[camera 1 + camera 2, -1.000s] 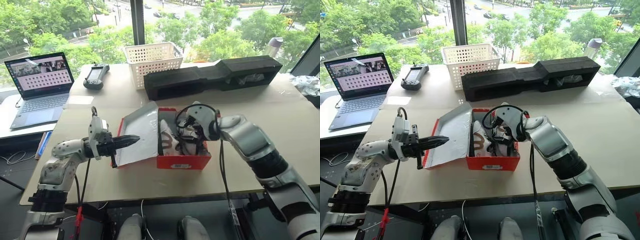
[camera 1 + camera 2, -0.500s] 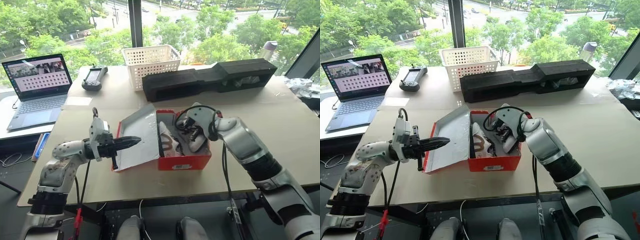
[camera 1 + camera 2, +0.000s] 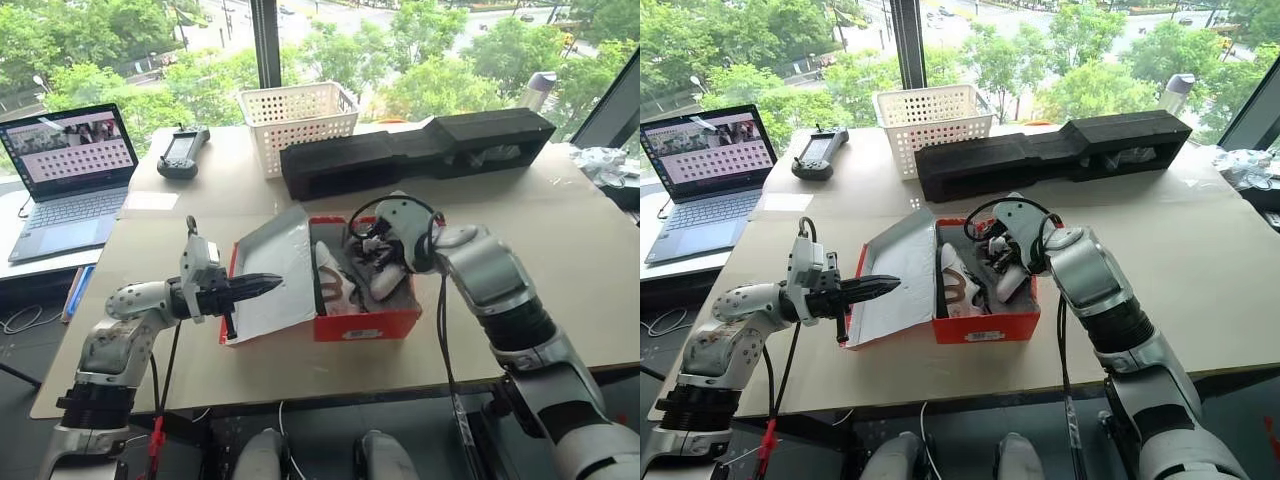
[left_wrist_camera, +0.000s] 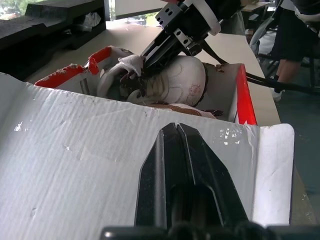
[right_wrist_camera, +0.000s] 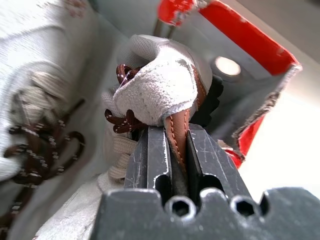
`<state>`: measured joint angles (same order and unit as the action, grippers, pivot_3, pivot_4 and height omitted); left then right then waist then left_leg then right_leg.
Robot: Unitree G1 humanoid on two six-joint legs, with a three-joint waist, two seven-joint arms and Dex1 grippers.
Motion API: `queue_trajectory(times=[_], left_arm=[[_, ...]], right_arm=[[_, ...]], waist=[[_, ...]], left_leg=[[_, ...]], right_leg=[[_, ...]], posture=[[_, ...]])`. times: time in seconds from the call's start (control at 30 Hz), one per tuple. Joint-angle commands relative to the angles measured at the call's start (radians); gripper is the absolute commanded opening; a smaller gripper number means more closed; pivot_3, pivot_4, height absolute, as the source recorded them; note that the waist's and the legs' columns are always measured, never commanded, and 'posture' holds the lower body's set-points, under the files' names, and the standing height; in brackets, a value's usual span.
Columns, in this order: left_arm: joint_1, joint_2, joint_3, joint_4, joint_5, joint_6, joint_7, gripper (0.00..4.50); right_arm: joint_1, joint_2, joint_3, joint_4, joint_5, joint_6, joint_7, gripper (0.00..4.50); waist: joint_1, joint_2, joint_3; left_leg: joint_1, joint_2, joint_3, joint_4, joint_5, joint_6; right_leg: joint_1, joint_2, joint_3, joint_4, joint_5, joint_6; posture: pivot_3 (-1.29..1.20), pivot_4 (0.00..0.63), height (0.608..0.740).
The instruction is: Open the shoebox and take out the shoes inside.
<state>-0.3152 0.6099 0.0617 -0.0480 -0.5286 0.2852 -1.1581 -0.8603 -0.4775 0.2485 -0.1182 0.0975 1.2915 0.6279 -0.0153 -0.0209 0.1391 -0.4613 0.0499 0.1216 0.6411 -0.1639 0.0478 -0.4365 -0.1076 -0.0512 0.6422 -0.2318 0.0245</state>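
Note:
The red shoebox (image 3: 365,325) stands open at mid-table, its white-lined lid (image 3: 270,270) folded out to the left. My left gripper (image 3: 272,283) is shut and lies level with its tip against the inside of the lid (image 4: 75,165). Two shoes lie in the box, pale with dark laces. My right gripper (image 5: 175,132) reaches down into the box and is shut on the brown-lined tongue of the right-hand shoe (image 5: 155,90), which is tilted with its heel end raised (image 3: 388,283). The other shoe (image 3: 328,275) lies against the lid side of the box.
Behind the box lie a long black foam block (image 3: 420,150) and a white perforated basket (image 3: 297,120). A handheld controller (image 3: 182,153) and an open laptop (image 3: 65,170) sit at the far left. A person (image 4: 295,40) stands beyond the table's right side.
My right gripper has shut on the right-hand shoe's tongue and risen a little, tipping that shoe up. The left gripper has stayed on the lid.

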Motion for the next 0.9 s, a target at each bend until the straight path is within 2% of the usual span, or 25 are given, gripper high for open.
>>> queue_trajectory(times=[0.03, 0.3, 0.63, 0.67, 0.73, 0.8, 0.9], left_arm=[[-0.022, -0.024, 0.013, -0.002, -0.003, -0.039, 0.013, 0.0], [-0.009, -0.062, 0.006, 0.021, 0.021, -0.096, 0.022, 0.0], [-0.002, -0.062, 0.002, 0.021, 0.026, -0.095, 0.018, 0.0], [-0.001, -0.061, 0.001, 0.021, 0.027, -0.094, 0.018, 0.0], [0.002, -0.059, 0.002, 0.016, 0.028, -0.092, 0.022, 0.0], [0.003, -0.058, 0.003, 0.014, 0.027, -0.09, 0.024, 0.0], [0.004, -0.059, 0.001, 0.016, 0.029, -0.09, 0.026, 0.0]], right_arm=[[-0.037, 0.001, -0.093, -0.041, 0.072, 0.042, 0.018, 0.02], [-0.06, -0.031, -0.197, -0.014, 0.161, 0.069, 0.018, 0.02], [-0.163, -0.052, -0.457, 0.067, 0.32, 0.098, 0.04, 0.02], [-0.182, -0.057, -0.521, 0.133, 0.309, 0.053, 0.001, 0.02], [-0.162, -0.123, -0.529, 0.235, 0.234, -0.085, -0.051, 0.02], [-0.107, -0.204, -0.455, 0.344, 0.134, -0.243, -0.091, 0.02], [-0.065, -0.203, -0.488, 0.53, 0.094, -0.421, -0.173, 0.02]], waist=[[0.001, 0.0, 0.0], [0.001, 0.0, 0.001], [0.001, 0.002, 0.002], [0.001, 0.002, 0.002], [0.006, 0.002, 0.002], [0.016, 0.002, 0.003], [0.019, 0.002, 0.003]], left_leg=[[0.0, 0.0, 0.0, 0.0, 0.0, 0.0], [0.0, 0.0, 0.0, 0.0, 0.0, 0.001], [0.0, 0.0, 0.0, 0.0, 0.0, 0.001], [0.0, 0.0, 0.0, 0.0, 0.0, 0.001], [0.0, 0.0, 0.0, 0.0, 0.0, 0.001], [0.0, -0.001, 0.001, 0.0, 0.0, 0.001], [0.0, -0.002, 0.001, 0.0, -0.001, 0.001]], right_leg=[[0.0, 0.0, 0.0, 0.0, 0.0, 0.0], [0.0, 0.001, 0.0, 0.0, 0.0, 0.0], [0.0, 0.001, 0.0, 0.0, 0.0, 0.0], [0.0, 0.001, 0.0, 0.0, 0.0, 0.001], [0.001, 0.001, 0.0, -0.001, 0.0, 0.001], [0.001, 0.0, 0.0, -0.001, 0.001, 0.002], [0.002, 0.0, 0.0, -0.006, 0.0, 0.002]], posture=[[0.0, 0.15, 0.733], [0.0, 0.15, 0.733], [0.0, 0.15, 0.733], [0.0, 0.15, 0.733], [0.0, 0.15, 0.733], [0.0, 0.15, 0.733], [0.0, 0.15, 0.733]])
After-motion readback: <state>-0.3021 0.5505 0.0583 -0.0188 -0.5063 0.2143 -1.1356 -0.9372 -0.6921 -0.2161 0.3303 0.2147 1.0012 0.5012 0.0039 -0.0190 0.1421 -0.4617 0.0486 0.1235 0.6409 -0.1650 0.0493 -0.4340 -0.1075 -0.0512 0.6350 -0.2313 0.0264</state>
